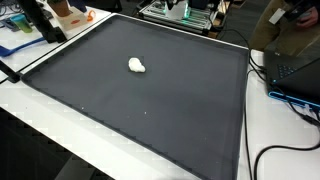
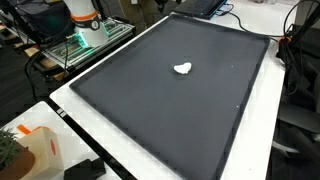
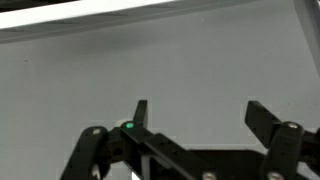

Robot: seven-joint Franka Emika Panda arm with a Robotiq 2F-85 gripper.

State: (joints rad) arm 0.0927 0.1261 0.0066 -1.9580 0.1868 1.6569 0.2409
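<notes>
In the wrist view the gripper point(image 3: 200, 115) was seen at the lower edge of the picture, its jaws spread wide and released, with nothing grasped between them; only bare grey surface was shown in the gap. One dark finger point(image 3: 140, 112) was seen upright on one side and its mate on the other, and a small green light point(image 3: 127, 126) was lit beside the linkage. Beyond the fingers the dark mat point(image 3: 150, 60) was spread out, and a strip of the white table point(image 3: 90, 18) was seen along the mat's far border at the top of that view. The white lump point(image 1: 137, 66) point(image 2: 182, 69) was only partly caught by the wrist camera, as a small white patch just beside the left finger

In both exterior views the mat point(image 1: 150, 115) point(image 2: 170, 115) was laid flat on the table point(image 1: 40, 135) point(image 2: 110, 145) and most of the tabletop was covered by it. The white lump was found lying on the mat, alone, well apart from every border and touched by nothing. Farther off, black cables point(image 1: 275, 149) were trailed over the table beside the mat in an exterior view, and a metal rack point(image 2: 85, 45) with a green glow was set past the mat's far edge in an exterior view
</notes>
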